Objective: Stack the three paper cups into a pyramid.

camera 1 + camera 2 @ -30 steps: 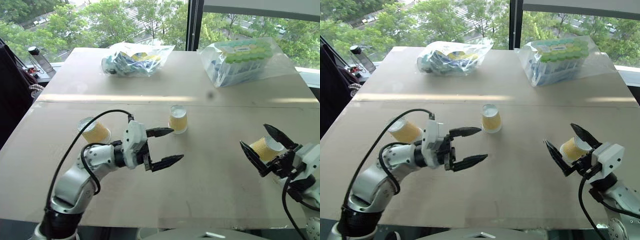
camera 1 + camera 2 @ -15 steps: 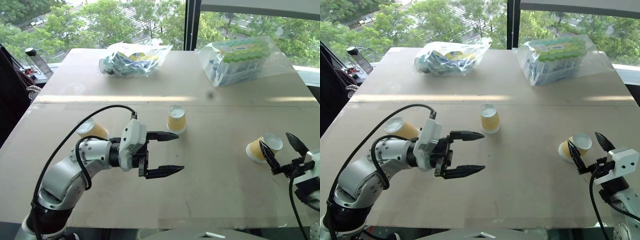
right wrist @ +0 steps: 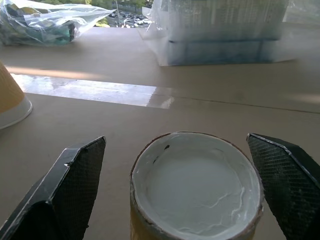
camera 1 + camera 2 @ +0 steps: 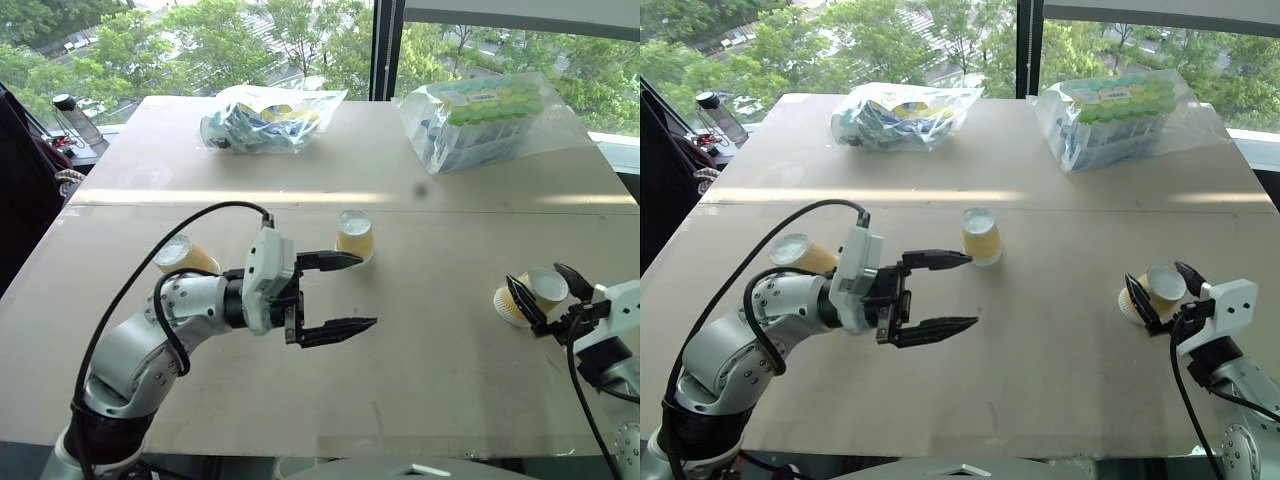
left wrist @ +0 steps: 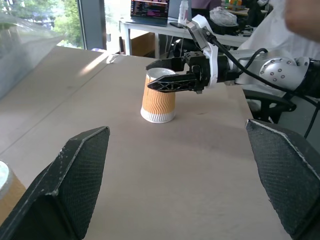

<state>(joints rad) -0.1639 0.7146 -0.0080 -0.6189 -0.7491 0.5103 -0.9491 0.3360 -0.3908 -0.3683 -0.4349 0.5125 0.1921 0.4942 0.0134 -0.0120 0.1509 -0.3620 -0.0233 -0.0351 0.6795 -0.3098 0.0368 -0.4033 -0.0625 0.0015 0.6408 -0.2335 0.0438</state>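
Three yellow ribbed paper cups stand upside down on the tan table [image 4: 420, 380]. One cup [image 4: 185, 256] is at the left, partly hidden behind my left arm. Another cup [image 4: 354, 237] is in the middle. The third cup [image 5: 158, 100] stands at the right, between the fingers of my right gripper [image 4: 534, 274]. That gripper is open, with a gap to the cup on each side in the right wrist view. My left gripper [image 4: 367, 292] hovers open and empty above the table, its upper fingertip just in front of the middle cup.
Two clear bags of packaged goods lie at the far side, one [image 4: 270, 118] at the left and one [image 4: 480, 120] at the right. A bright strip [image 4: 230, 195] crosses the table. A person [image 5: 300, 20] and desks show beyond the right edge.
My right gripper came down and outward around its cup, which was already standing on the table. The cup now stands on the table between the open fingers. The left gripper rose slightly.
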